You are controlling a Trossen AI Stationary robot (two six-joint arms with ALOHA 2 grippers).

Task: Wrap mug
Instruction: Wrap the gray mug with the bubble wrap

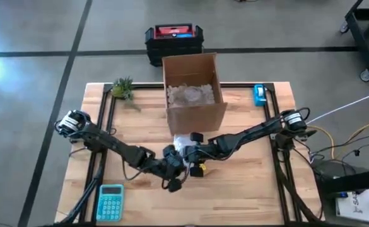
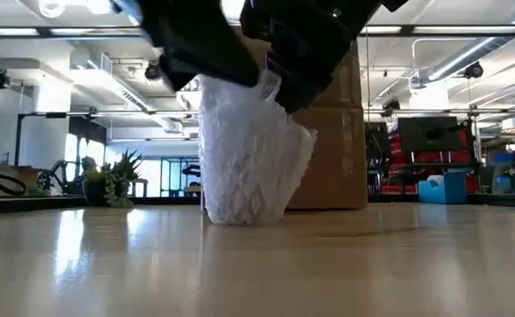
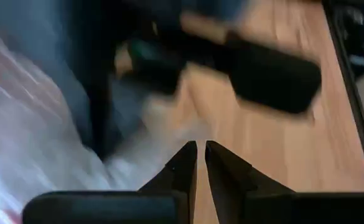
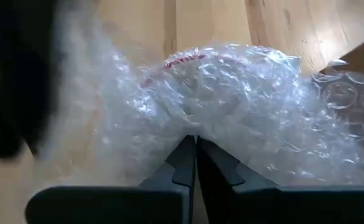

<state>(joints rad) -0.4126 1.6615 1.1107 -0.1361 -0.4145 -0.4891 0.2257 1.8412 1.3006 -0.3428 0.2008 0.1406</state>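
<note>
Although the mug (image 2: pixel 248 150) is already swathed in bubble wrap (image 4: pixel 231 112) and stands on the table (image 1: pixel 247 183) just in front of the cardboard box (image 1: pixel 193 91), you still have loose wrap to tuck, as I judge it. Your right gripper (image 4: pixel 196 149) is pinched shut on the bubble wrap, your left gripper (image 3: pixel 200 155) is clenched beside the bundle, seemingly on nothing. The open-topped box holds more clear wrap.
</note>
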